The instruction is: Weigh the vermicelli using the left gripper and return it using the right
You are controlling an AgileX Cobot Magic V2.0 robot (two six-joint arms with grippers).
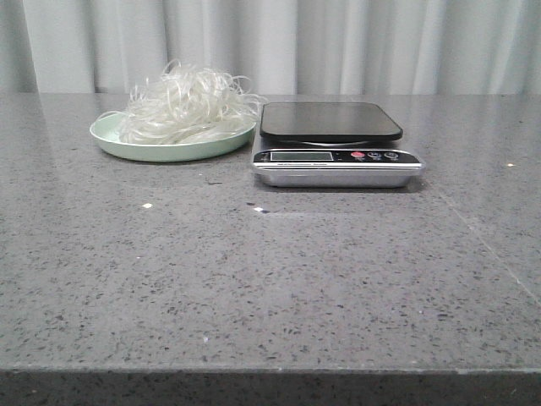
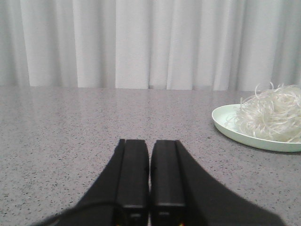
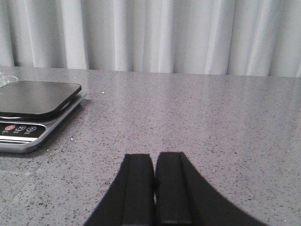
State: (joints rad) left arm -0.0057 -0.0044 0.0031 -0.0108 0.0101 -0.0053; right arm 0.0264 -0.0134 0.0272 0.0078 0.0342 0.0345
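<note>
The vermicelli (image 1: 188,103) lies heaped on a pale green plate (image 1: 161,152), just beside the scale (image 1: 336,144) on the grey desk (image 1: 270,279). The scale's dark platform is bare. The left end effector (image 2: 149,162) and right end effector (image 3: 154,176) both hover near the desk, fingers pressed together, holding nothing.

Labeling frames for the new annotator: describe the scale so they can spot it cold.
On the grey speckled table, look at the far side in front of the white curtain. Two things sit there side by side: a pale green plate heaped with white noodles, and to its right the scale. The scale is the silver slab with a flat black platform, a small display and a red button on its front strip.
</note>
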